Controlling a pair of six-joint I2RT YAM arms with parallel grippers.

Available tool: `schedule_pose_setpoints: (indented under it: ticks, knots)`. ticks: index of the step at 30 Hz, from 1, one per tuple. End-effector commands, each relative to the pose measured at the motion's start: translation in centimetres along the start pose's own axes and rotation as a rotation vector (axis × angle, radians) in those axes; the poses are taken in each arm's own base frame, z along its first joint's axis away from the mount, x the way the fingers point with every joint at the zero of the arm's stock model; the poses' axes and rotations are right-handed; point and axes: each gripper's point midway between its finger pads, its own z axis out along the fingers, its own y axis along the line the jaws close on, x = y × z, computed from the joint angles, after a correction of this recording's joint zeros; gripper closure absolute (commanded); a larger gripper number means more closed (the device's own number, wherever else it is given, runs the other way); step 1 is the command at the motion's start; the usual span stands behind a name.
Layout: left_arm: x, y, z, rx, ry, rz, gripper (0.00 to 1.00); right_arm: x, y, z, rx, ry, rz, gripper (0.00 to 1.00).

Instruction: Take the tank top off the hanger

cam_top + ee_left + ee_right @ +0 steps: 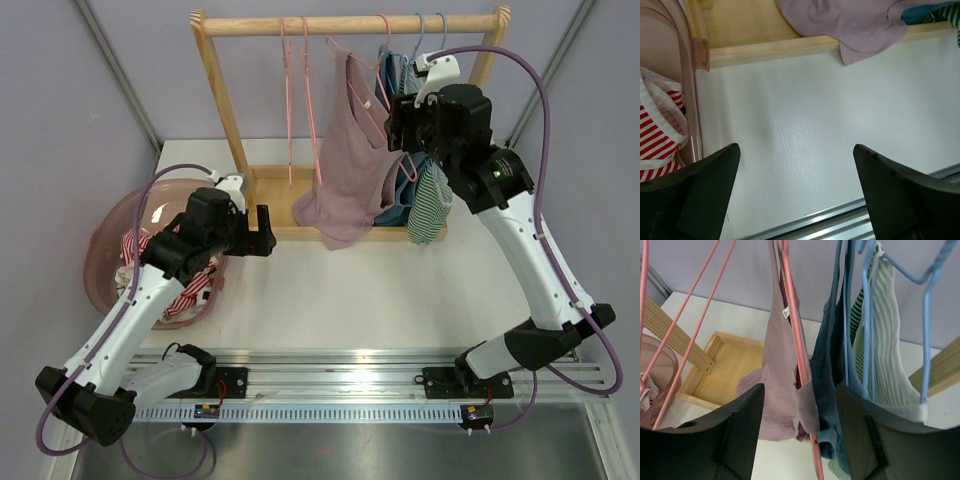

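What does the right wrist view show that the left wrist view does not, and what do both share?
Only the right wrist view shows the pink hangers and blue hangers. Only the left wrist view shows the metal rail. Both show the mauve tank top, the wooden rack base and the pink basin.

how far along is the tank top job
Done: a red-striped garment lies in the pink basin and a bare pink hanger hangs on the rail. In hand: the right claw is up there, fingers either side of the mauve tank top, which is on its own pink hanger. To do: grip it and slide it off; the left claw hangs open over the table.
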Motion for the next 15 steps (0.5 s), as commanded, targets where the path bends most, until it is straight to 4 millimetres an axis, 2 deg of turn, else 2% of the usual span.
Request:
schedule_pose_setpoints:
  ticks: [1, 3, 4, 5, 9, 11, 14, 15]
  knots:
    - [0.2, -1.2, 0.2, 0.071, 0.004, 0.058, 0.01, -2.7, 1.1, 1.0, -0.086, -0.073, -0.028, 0.36]
    - [0.2, -1.3, 0.0, 0.08, -0.002, 0.061, 0.01, -2.6, 1.0, 2.3, -0.075, -0.062, -0.048, 0.38]
    - [0.1, -1.3, -0.1, 0.08, -0.007, 0.066, 0.01, -3.3, 0.9, 2.5, -0.07, -0.075, -0.049, 0.4]
    - [0.2, -1.3, -0.1, 0.082, -0.008, 0.069, 0.01, -2.7, 0.9, 3.7, -0.064, -0.055, -0.055, 0.41]
    - [0.5, -1.1, -0.1, 0.079, -0.004, 0.075, 0.01, -2.6, 0.6, 5.5, -0.057, -0.034, -0.072, 0.47]
    - [0.6, -1.1, -0.1, 0.08, -0.002, 0.078, 0.01, -2.7, 0.8, 6.1, -0.07, -0.026, -0.073, 0.55]
    - [0.6, -0.8, -0.2, 0.064, -0.004, 0.084, 0.01, -2.4, 1.9, 6.3, -0.129, -0.005, -0.058, 0.62]
    - [0.5, -0.8, -0.2, 0.064, -0.009, 0.085, 0.01, -2.4, 2.5, 6.3, -0.156, -0.007, -0.052, 0.68]
